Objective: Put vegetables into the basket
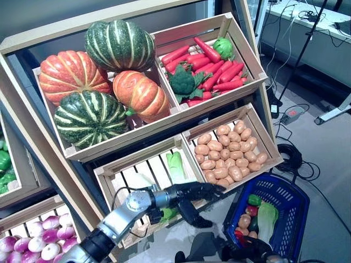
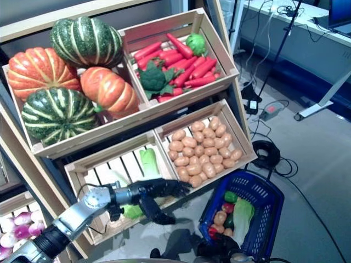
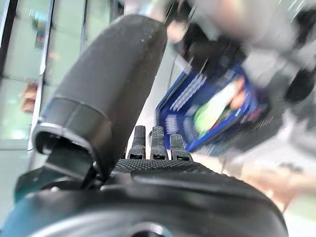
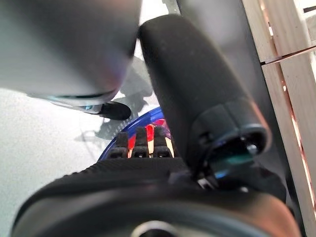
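Observation:
The blue plastic basket (image 1: 290, 216) stands on the floor at the lower right, in front of the wooden stand. In it lie a pale green leafy vegetable (image 1: 267, 216), a green pepper (image 1: 254, 200), potatoes and red pieces. My left hand (image 1: 192, 194) is open and empty, fingers straight, in front of the lower slatted crate (image 1: 137, 172) and just left of the basket. A green vegetable (image 1: 167, 213) lies right under it at the crate's front edge. My right hand (image 1: 255, 247) is open at the basket's near rim. The left wrist view shows the basket (image 3: 177, 123) past my straight fingers (image 3: 158, 143).
The wooden stand holds crates of vegetables on two tiers, tilted toward me; the potato crate (image 1: 269, 145) overhangs the basket's far side. Cables and a power strip (image 1: 290, 115) lie on the grey floor to the right. A table leg (image 1: 334, 112) stands at the far right.

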Motion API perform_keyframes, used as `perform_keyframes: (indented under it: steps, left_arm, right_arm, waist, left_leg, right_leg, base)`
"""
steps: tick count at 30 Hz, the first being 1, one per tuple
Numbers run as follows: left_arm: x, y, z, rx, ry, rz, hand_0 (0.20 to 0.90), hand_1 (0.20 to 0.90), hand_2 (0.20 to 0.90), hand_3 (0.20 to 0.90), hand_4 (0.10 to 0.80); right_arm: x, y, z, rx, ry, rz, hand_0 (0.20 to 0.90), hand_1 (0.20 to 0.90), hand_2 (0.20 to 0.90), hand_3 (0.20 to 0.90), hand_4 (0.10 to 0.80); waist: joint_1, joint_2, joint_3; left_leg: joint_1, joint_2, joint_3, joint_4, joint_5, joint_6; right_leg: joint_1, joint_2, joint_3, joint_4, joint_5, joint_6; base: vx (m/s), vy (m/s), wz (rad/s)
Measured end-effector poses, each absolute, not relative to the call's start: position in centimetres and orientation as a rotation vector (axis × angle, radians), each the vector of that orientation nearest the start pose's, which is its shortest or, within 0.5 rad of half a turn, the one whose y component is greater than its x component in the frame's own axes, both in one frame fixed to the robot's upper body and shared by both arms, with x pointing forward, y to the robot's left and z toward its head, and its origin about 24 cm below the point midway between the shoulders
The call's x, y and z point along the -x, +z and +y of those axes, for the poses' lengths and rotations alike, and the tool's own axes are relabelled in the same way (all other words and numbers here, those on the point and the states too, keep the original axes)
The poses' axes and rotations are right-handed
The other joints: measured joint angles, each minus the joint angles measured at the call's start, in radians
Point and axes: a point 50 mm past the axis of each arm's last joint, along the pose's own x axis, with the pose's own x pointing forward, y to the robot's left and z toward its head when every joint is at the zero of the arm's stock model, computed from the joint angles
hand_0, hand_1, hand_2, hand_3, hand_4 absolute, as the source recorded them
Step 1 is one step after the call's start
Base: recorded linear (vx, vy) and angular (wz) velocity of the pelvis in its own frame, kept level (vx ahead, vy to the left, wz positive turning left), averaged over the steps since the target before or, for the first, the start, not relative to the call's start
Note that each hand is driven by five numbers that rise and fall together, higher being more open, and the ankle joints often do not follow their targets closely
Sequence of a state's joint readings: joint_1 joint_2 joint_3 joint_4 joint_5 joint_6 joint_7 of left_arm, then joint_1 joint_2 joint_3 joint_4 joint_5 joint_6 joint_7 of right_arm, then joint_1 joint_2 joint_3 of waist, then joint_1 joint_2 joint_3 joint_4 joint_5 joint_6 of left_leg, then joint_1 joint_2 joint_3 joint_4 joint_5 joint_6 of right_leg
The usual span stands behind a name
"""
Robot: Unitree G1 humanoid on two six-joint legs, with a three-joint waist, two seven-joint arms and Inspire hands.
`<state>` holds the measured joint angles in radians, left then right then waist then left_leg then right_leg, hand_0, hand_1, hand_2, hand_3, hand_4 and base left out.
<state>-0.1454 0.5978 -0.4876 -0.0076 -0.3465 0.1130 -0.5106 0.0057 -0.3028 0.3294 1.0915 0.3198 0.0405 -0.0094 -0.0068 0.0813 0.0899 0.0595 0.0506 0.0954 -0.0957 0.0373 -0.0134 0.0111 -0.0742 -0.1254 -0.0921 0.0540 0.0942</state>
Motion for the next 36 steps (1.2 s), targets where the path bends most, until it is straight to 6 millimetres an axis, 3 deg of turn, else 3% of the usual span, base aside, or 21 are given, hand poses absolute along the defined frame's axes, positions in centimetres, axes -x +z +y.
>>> perform_keyframes:
  steps: [3,7,11,14,19,24,30,36]
  left_arm:
    - [-24.9,4.2,17.2,-0.422,-0.726,0.226,0.900,0.900,0.900,0.900,0.800]
    - [-25.5,5.3,21.6,-0.685,-0.554,0.224,0.900,0.900,0.900,0.900,0.800]
    - [-25.8,5.7,24.2,-0.942,-0.454,0.240,0.900,0.900,0.900,0.900,0.800]
    - [-27.1,6.7,25.6,-1.131,-0.368,0.216,0.900,0.900,0.900,0.900,0.800]
    - [-30.1,10.1,26.1,-1.341,-0.245,0.075,0.900,0.900,0.900,0.900,0.800]
    - [-32.1,12.7,24.1,-1.541,-0.246,-0.124,0.900,0.900,0.900,0.900,0.800]
    - [-34.0,14.2,21.5,-1.756,-0.281,-0.313,0.900,0.900,0.900,0.900,0.800]
    - [-35.1,15.2,21.4,-1.893,-0.205,-0.451,0.900,0.900,0.900,0.900,0.800]
  right_arm:
    - [-10.3,-15.4,-23.4,0.161,-0.073,1.166,0.900,0.900,0.900,0.900,0.800]
    - [-10.1,-15.2,-24.0,0.165,-0.074,1.152,0.900,0.900,0.900,0.900,0.800]
    - [-12.3,-14.3,-24.9,0.155,-0.082,1.083,0.900,0.900,0.900,0.900,0.800]
    - [-15.0,-13.3,-25.0,0.132,-0.093,0.999,0.900,0.900,0.900,0.900,0.800]
    - [-18.9,-11.5,-24.9,0.065,-0.117,0.864,0.900,0.900,0.900,0.900,0.800]
    - [-22.9,-9.2,-24.3,0.020,-0.113,0.725,0.900,0.900,0.900,0.900,0.800]
    - [-25.9,-7.2,-24.0,0.026,-0.099,0.635,0.900,0.900,0.900,0.900,0.800]
    - [-27.8,-5.6,-23.8,0.005,-0.102,0.570,0.900,0.900,0.900,0.900,0.800]
  waist:
    - [0.011,-0.001,0.001]
    - [0.045,0.000,0.011]
    - [0.058,-0.003,0.080]
    - [0.059,-0.013,0.168]
    - [0.055,-0.014,0.303]
    - [0.053,-0.011,0.400]
    - [0.043,-0.031,0.427]
    - [0.020,-0.035,0.430]
  left_leg:
    - [-0.009,0.003,-0.011,0.000,0.001,-0.003]
    - [-0.046,0.001,-0.029,0.007,0.011,-0.005]
    - [-0.108,-0.003,-0.040,0.013,0.031,-0.005]
    - [-0.160,-0.002,-0.045,0.034,0.040,-0.009]
    - [-0.238,0.001,-0.067,0.060,0.060,-0.018]
    - [-0.302,-0.001,-0.067,0.071,0.075,-0.019]
    - [-0.384,-0.001,-0.067,0.107,0.075,-0.019]
    - [-0.451,0.001,-0.065,0.125,0.084,-0.023]
  right_leg:
    - [-0.002,0.002,-0.012,-0.001,-0.002,-0.002]
    - [-0.033,0.002,-0.026,0.000,0.001,-0.003]
    - [-0.086,-0.001,-0.026,0.003,0.018,-0.005]
    - [-0.126,0.001,-0.027,0.004,0.034,-0.012]
    - [-0.181,0.004,-0.053,0.008,0.055,-0.022]
    - [-0.246,0.004,-0.056,0.025,0.069,-0.026]
    - [-0.338,0.001,-0.055,0.080,0.064,-0.030]
    - [-0.423,0.000,-0.048,0.126,0.059,-0.038]
  base:
    - [0.009,0.006,0.08]
    - [-0.162,0.028,0.14]
    - [-0.179,-0.010,0.11]
    - [-0.161,-0.027,0.02]
    - [-0.121,-0.027,0.15]
    - [-0.132,-0.006,0.02]
    - [-0.098,-0.007,-0.02]
    - [-0.061,0.009,-0.04]
